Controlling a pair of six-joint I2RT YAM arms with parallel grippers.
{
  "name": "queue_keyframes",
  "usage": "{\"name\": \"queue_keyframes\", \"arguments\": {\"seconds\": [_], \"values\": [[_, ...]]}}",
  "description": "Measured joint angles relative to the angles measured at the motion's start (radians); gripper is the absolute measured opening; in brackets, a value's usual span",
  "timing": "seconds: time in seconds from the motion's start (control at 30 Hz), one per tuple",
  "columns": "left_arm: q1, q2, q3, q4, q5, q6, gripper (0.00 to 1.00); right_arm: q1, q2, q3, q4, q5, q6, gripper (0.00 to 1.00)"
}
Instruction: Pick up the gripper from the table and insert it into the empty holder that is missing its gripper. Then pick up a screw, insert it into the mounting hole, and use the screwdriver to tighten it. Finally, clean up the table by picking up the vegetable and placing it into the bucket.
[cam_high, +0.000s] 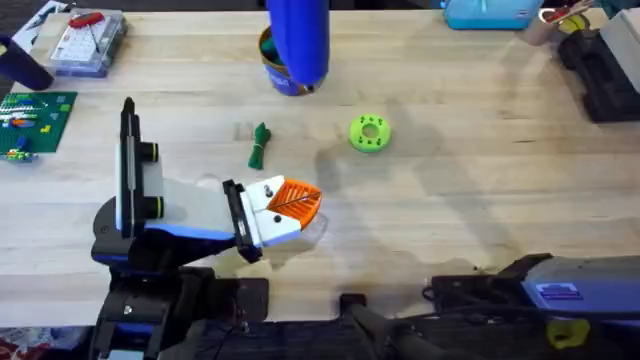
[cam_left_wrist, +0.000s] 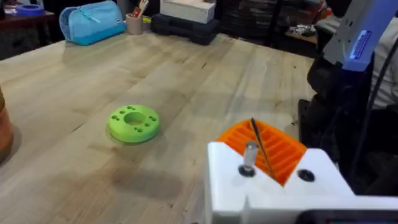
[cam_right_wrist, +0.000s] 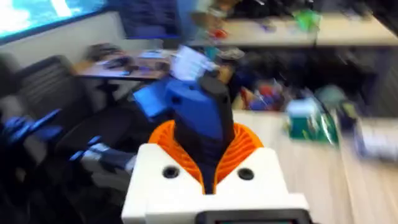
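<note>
**A:** Start from the overhead. What lies on the table (cam_high: 470, 170)?

**B:** Pale wooden planks with a soft grain. One vegetable (cam_high: 260, 146) lies near the middle, dark green, slim and knotted. To its right, well apart, sits one lime green disc (cam_high: 368, 132), round, with a hollow centre. Behind the vegetable is one bucket (cam_high: 271, 68), orange with a blue band. It is mostly covered by the screwdriver (cam_high: 298, 40), a fat, smooth blue cylinder that looms large and blurred.

**A:** And the arms?

**B:** Two. The left gripper (cam_high: 300, 200), white with orange ribbed pads, sits low just in front of the vegetable. The right arm (cam_high: 550, 292) rises grey from the near edge.

**A:** Left wrist view?

**B:** The left gripper (cam_left_wrist: 255, 134) has its ribbed orange pads pressed together, with a thin dark seam between them and nothing caught there. The disc (cam_left_wrist: 134, 122) rests flat beyond it, with small holes ringing its centre.

**A:** Right wrist view?

**B:** The right gripper (cam_right_wrist: 208, 155) is clenched on the screwdriver (cam_right_wrist: 199, 112). Its two orange pads splay around the glossy blue barrel, which has a black cap at the far end.
</note>
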Motion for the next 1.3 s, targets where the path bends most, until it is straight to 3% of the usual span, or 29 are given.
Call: {"name": "queue_keyframes", "arguments": {"seconds": [0.17,0.47,0.97,1.3], "values": [[0.0,0.0,0.0,0.0,0.0,0.0,0.015,-0.059,0.005,-0.004,-0.359,0.214,-0.266,0.041],[0.0,0.0,0.0,0.0,0.0,0.0,0.015,-0.156,0.005,-0.003,-0.736,0.625,-0.648,0.042],[0.0,0.0,0.0,0.0,-0.002,0.0,0.009,-0.171,0.01,-0.003,-1.046,1.245,-0.837,0.042],[0.0,0.0,0.0,0.008,-0.05,0.0,0.007,-0.225,0.22,-0.002,-1.058,1.371,-0.943,0.041]]}}
